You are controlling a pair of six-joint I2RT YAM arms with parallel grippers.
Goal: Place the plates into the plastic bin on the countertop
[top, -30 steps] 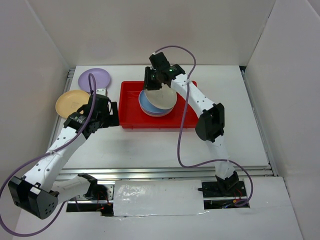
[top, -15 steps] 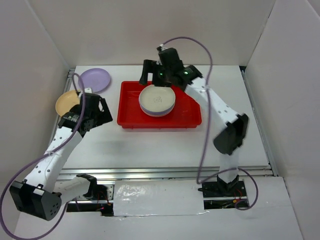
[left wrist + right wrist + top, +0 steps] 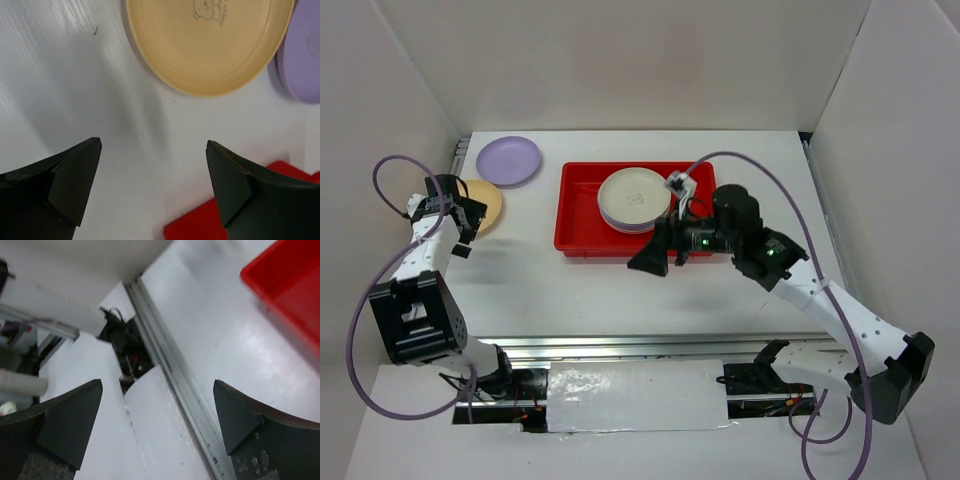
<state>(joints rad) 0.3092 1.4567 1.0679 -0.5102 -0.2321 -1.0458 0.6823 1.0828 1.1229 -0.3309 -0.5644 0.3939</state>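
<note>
A red bin (image 3: pixel 582 215) on the white surface (image 3: pixel 620 290) holds a stack of plates (image 3: pixel 634 198); left of it lie a lilac plate (image 3: pixel 509 160) and a yellow plate (image 3: pixel 210 45) printed with a bear drawing (image 3: pixel 207 9) and unreadable writing, while left tool (image 3: pixel 152 147) and right tool (image 3: pixel 158 385) gape empty.

Plates: 2 loose, upper left of top view: 1 lilac plate (image 3: pixel 508 160), 1 orange-yellow plate (image 3: pixel 490 206). Plus 1 stack of plates (image 3: pixel 634 195), upper centre, cream one on top, lilac-blue rims showing under it; exact no. in the stack can't be told. Bins: 1 red bin (image 3: pixel 582 218). Arms: 2, i.e. left arm (image 3: pixel 420 252) at left edge and right arm (image 3: pixel 820 295) lower right. Grippers: 2, 1 per arm: left gripper (image 3: pixel 153 145), right gripper (image 3: pixel 158 385).
</note>
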